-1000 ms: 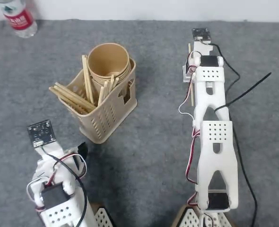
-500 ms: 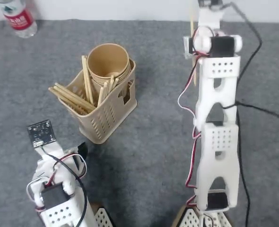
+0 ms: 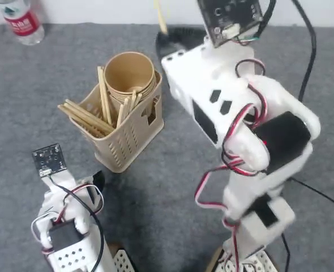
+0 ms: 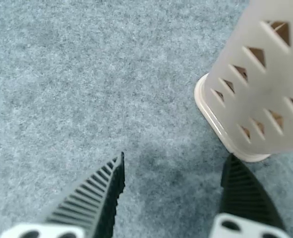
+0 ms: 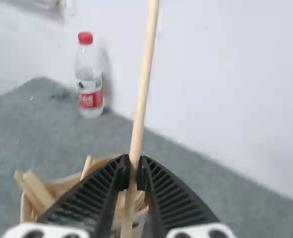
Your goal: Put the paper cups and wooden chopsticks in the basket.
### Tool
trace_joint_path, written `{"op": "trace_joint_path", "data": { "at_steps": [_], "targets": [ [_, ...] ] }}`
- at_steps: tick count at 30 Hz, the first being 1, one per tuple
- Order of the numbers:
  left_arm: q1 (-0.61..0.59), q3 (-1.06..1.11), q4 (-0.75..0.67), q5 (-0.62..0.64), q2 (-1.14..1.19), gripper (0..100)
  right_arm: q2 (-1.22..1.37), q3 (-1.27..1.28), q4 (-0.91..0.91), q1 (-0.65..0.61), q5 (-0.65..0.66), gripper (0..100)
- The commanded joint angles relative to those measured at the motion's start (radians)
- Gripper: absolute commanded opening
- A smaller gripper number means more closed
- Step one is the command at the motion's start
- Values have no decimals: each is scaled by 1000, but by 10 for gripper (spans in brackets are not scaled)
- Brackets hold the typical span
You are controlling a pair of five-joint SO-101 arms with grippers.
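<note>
A beige slotted basket stands left of centre on the grey carpet, with stacked paper cups and several wooden chopsticks inside it. My right gripper is raised high beside the basket's far right and shut on one wooden chopstick. In the right wrist view that chopstick stands upright between the fingers of the right gripper, over the basket's chopsticks. My left gripper rests low and open near the basket's base, holding nothing; it sits by the basket's near corner.
A plastic bottle with a red label stands at the far left by the white wall, also seen as the bottle in the right wrist view. The raised right arm covers the right half of the carpet. Bare carpet lies beside the left gripper.
The right arm lifted the chopstick off the far right carpet and swung it up and left toward the basket. The left arm stayed still.
</note>
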Motion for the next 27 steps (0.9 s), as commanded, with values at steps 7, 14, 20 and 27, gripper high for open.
{"op": "trace_joint_path", "data": {
  "at_steps": [7, 14, 20, 27],
  "targets": [
    [3, -5, -2, 6, -15, 298, -501, 763, -58, -117, -28, 6],
    [2, -5, -2, 9, -15, 298, -526, 914, -513, -223, -28, 6],
    [0, -4, -3, 11, -15, 298, -532, 1220, -911, -295, -26, 6],
    [0, -4, -3, 9, -15, 297, -532, 1642, -1445, -320, -21, 6]
  ]
}}
